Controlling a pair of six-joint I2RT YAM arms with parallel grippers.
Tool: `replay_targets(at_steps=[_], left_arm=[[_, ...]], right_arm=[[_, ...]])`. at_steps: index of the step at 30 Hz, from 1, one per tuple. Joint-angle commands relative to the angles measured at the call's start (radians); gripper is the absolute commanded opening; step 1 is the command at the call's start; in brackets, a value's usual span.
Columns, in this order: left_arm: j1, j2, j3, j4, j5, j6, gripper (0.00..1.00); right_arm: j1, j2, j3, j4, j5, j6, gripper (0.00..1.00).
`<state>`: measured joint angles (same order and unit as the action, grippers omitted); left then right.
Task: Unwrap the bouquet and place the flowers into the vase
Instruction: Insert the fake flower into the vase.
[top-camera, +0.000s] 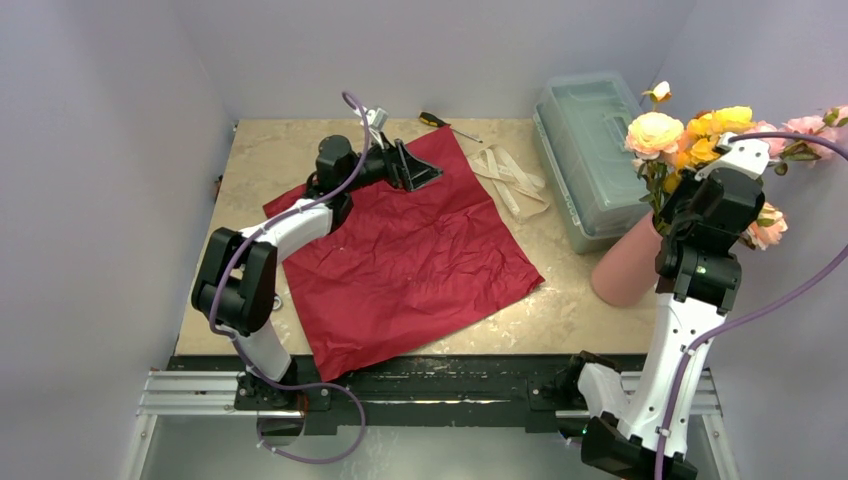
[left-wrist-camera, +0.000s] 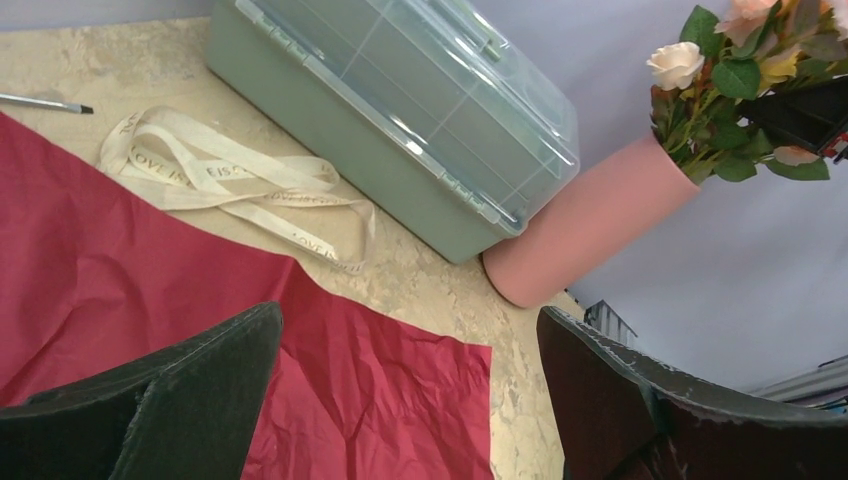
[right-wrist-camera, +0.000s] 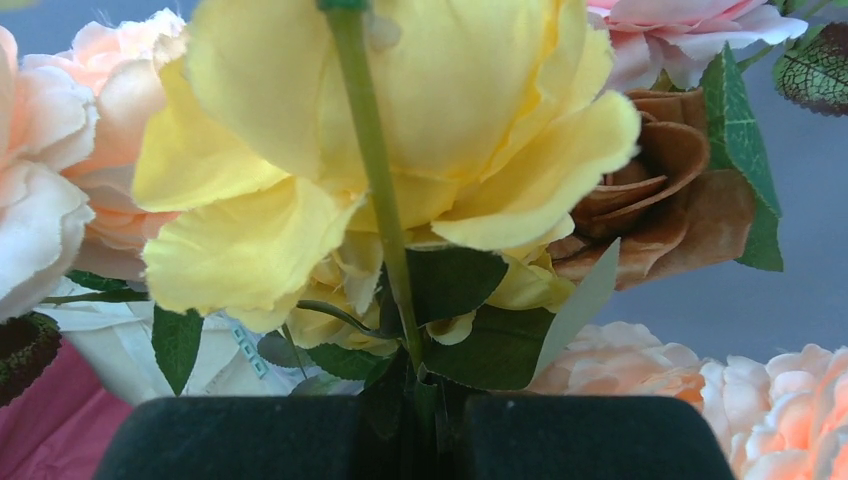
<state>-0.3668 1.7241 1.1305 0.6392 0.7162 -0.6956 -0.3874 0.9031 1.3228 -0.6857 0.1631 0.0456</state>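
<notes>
Flowers (top-camera: 700, 135), a bunch of yellow, peach and pink artificial roses with green leaves, stood with their stems down in the mouth of the salmon-pink vase (top-camera: 625, 265) at the right side of the table. The right gripper (right-wrist-camera: 412, 430) was closed tight around one thin green stem (right-wrist-camera: 375, 150) just below a large yellow bloom. The left gripper (left-wrist-camera: 408, 340) hung with its jaws wide apart above the far corner of the paper, holding nothing. The vase appeared to lean and sat near the table's right edge, so the likely trouble was a tip-over: if the right arm drew away before letting go, the pinched stem could drag the bunch back out or pull the vase off the edge. Plain pale lilac walls (top-camera: 100, 150) closed in the space on three sides. The table (top-camera: 270, 160) had a beige, marble-patterned top. A crinkled dark red paper sheet (top-camera: 410, 260) lay spread flat across its middle. A clear greenish plastic box (top-camera: 590, 150) sat at the back right, just beside the vase. A loose cream ribbon (top-camera: 510, 180) lay between paper and box, and a small screwdriver (top-camera: 445, 122) lay by the back wall.
</notes>
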Motion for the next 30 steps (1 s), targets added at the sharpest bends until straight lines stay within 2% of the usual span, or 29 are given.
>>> replay_targets(at_steps=[1, 6, 8, 10, 17, 23, 30], left_arm=[[0.009, -0.007, 0.029, -0.048, -0.024, 0.065, 1.0], [0.011, -0.005, 0.029, -0.066, -0.035, 0.075, 1.0], [0.011, -0.003, 0.03, -0.07, -0.039, 0.08, 1.0], [0.011, 0.001, 0.032, -0.068, -0.041, 0.08, 1.0], [0.012, 0.001, 0.033, -0.082, -0.039, 0.083, 1.0], [0.015, -0.004, 0.028, -0.08, -0.033, 0.087, 1.0], [0.017, -0.007, 0.023, -0.067, -0.024, 0.08, 1.0]], right_arm=[[-0.004, 0.0, -0.014, -0.031, -0.026, 0.008, 0.04], [-0.004, 0.003, -0.014, -0.069, -0.031, 0.013, 0.03], [-0.003, 0.003, -0.013, -0.08, -0.035, 0.007, 0.1], [-0.004, 0.006, 0.001, -0.096, -0.046, -0.003, 0.21], [-0.004, 0.031, 0.113, -0.165, -0.08, -0.028, 0.33], [-0.003, 0.026, 0.18, -0.232, -0.098, -0.026, 0.48], [-0.004, 0.019, 0.219, -0.299, -0.161, -0.039, 0.71]])
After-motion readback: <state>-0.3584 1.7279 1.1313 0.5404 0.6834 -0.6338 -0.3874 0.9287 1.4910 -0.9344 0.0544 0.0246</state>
